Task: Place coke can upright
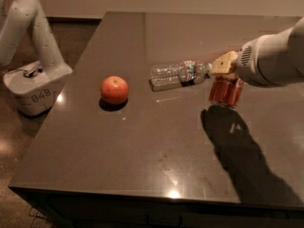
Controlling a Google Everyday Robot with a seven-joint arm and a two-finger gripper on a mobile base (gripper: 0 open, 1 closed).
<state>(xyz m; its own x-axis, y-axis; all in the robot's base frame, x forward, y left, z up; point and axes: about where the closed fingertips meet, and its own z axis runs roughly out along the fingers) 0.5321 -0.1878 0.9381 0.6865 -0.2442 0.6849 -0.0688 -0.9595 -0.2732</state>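
While the white arm [275, 56] reaches in from the right edge, the gripper [225, 72] sits over the right-centre of the table [142, 175], clamped on the coke can [226, 93] from above. Grip is at the can's top end. The tan fingers [222, 64] cover that end, so the top rim is hidden.

Can: red body hanging below the gripper, roughly upright, slight lean at most. Its bottom end is very close to the tabletop; can't tell if it is touching.

Water bottle [179, 73]: clear plastic, lying on its side, just left of the gripper. The cap end points right and ends just beside the tan fingers. There is a coloured label band near the neck. Bottle and can are near each other, but I can't tell if they make contact.

Apple [114, 90]: red, resting on the table left of the bottle and well apart from the can, with a small dark shadow under it.

Arm shadow [237, 151]: a large dark patch on the tabletop that starts right at the can's base and runs toward the front right corner.

Second robot [33, 87]: white base marked 848, on the floor off the table's left edge, with its white column rising to the top left corner.

Tabletop is dark brown and glossy, with a few light glints.
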